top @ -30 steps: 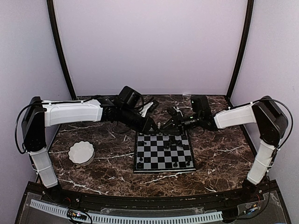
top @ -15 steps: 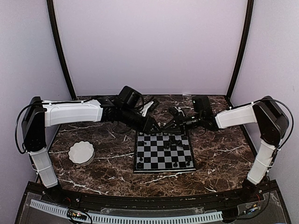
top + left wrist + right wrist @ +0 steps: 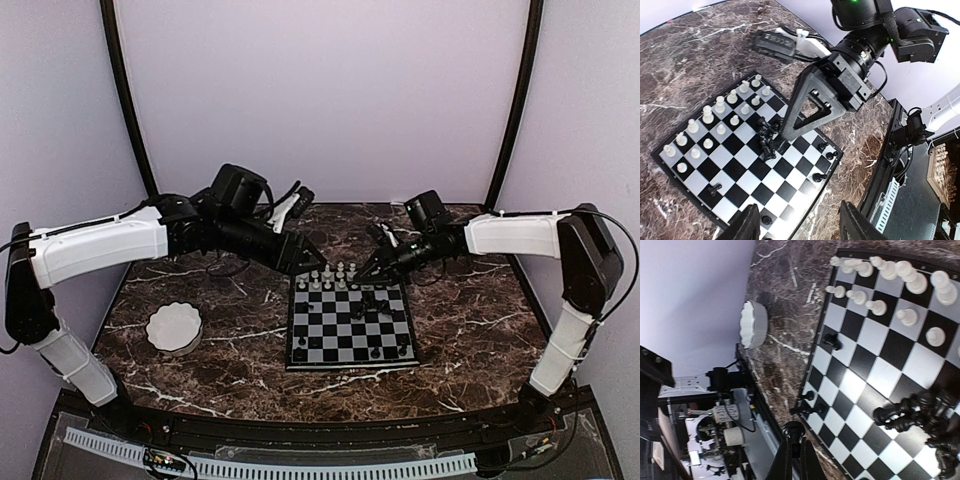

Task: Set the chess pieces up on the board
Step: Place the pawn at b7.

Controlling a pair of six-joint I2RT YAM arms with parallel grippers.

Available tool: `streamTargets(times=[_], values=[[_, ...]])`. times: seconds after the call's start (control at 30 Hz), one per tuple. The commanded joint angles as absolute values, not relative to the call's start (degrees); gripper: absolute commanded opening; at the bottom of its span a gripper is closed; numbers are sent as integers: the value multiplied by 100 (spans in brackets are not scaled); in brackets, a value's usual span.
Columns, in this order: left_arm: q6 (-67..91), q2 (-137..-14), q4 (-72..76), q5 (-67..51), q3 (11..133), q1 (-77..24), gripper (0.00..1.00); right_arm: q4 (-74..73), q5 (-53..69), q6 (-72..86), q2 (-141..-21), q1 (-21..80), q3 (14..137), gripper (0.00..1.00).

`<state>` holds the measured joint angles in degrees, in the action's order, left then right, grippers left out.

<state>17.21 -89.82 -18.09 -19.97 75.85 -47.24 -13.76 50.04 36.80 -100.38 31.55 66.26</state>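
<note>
Far left on the marble tabletop point(image 3: 230, 370): a white scalloped bowl point(image 3: 174, 327), well apart from the board point(image 3: 340, 336).

Next, reaching in from the left and raised above the table beside the board's far-left corner: the left gripper point(image 3: 801, 225). Fingers point(image 3: 746, 226) spread wide in its wrist view, with nothing between them.

At the centre, lying flat and square to the table edge: the board. Along its far edge, two rows of white pieces point(image 3: 331, 279), upright and filling the left and middle of that edge. Right of centre, a tight huddle of black pieces point(image 3: 374, 300), some tipped against each other. Toward the near edge, a few single black pieces point(image 3: 375, 351), spaced apart, with one more lying alone near the left side.

From the right, slanting down to the far-right part of the board: the right gripper point(image 3: 780, 144), tip raised in the air above it, clear of the black huddle. Fingers pressed together in its wrist view, pinching a small black piece point(image 3: 793, 429) by its body, round head poking out past the tips. That piece hangs clear of the board.
</note>
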Motion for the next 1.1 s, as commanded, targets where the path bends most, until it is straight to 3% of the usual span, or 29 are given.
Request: streamTargets(times=[0.0,0.27,0.47,0.8,1.07], values=[[1722,-8752,-2053,-1721,7226,-4624,56,-3069,3773,2362,-9771,3182,7066,3],[1698,-8959,-2124,-1539,7394,-4581,56,-4840,1650,1193,-9683,3853,7549,3],[1745,-9076,-2034,-1563,7414,-4579,56,-5361,759,1103,-9681,4559,7551,3],[1820,-9207,-1922,-1607,7461,-4579,56,-5812,-433,1095,-9932,5269,7739,2],[1880,-9274,-1864,-1643,7478,-4579,56,-5766,-577,1030,-10092,5348,7685,2]])
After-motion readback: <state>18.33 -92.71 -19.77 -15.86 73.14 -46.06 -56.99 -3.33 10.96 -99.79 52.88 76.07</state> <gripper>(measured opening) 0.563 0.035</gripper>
